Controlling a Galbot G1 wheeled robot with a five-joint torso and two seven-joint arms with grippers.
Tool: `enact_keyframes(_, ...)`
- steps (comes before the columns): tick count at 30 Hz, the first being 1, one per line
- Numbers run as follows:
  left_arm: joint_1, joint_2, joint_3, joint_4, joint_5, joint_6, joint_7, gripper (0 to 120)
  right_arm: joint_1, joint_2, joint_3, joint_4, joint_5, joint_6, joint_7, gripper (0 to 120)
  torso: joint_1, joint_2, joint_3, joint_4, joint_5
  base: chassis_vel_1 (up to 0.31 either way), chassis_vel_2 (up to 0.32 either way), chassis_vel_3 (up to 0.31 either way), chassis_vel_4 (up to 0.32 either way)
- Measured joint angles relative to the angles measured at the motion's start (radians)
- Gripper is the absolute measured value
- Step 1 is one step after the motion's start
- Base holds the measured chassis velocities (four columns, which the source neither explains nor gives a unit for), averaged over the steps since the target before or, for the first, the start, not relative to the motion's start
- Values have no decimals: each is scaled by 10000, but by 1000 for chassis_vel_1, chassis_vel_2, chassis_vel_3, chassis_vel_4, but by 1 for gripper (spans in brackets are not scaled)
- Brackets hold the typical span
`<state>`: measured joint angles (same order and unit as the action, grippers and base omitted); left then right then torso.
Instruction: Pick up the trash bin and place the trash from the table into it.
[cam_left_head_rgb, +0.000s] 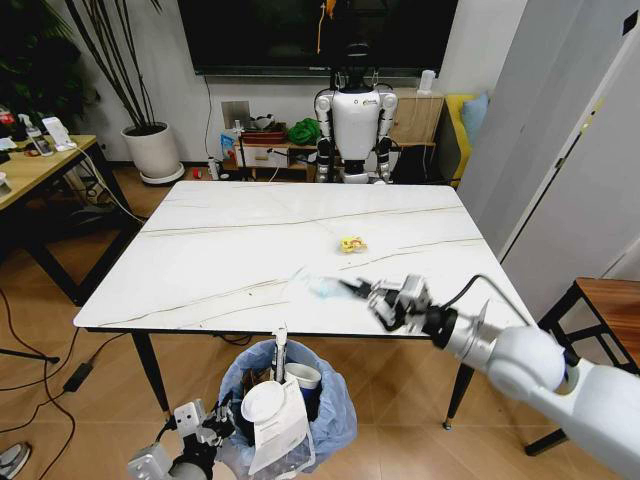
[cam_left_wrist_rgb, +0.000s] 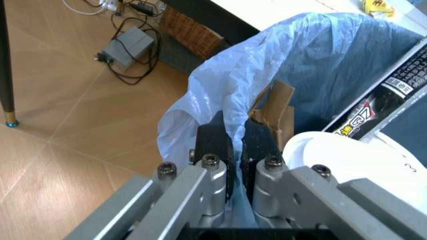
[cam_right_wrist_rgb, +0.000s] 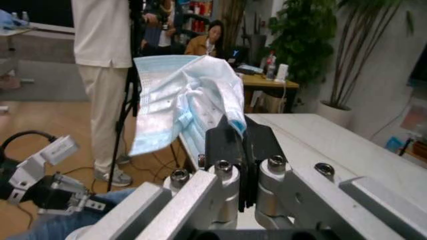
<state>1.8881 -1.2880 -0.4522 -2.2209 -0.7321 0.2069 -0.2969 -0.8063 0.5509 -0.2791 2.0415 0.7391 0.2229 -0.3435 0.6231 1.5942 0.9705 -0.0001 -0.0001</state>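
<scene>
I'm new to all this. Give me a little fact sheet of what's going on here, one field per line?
Left gripper: shut on the trash bin's light-blue bag rim, below the table's near edge
Right gripper: shut on a light-blue face mask, near the table's front edge
Already in bin: white disc, torn brown carton, paper cup, papers
Left on table: yellow scrap

White grey-veined table (cam_left_head_rgb: 250, 240); lt-blue bin liner (cam_left_wrist_rgb: 220, 85); yellow scrap (cam_left_head_rgb: 352, 244), maybe wrapper.
</scene>
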Motion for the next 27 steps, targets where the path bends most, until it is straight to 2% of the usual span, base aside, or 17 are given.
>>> enact_keyframes(16,-87,-58,65,132,75,30,3,0,761,1258,-2005,-1772,-583,382,-609,0,2,-2,1,0,-1,0,0,0,0)
enact_keyframes(27,-210,-66,57,201,-12,78,-7,0,1695,1936,-3182,-2319,-541,474,-662,0,2,-2,1,1,0,0,0,0,0)
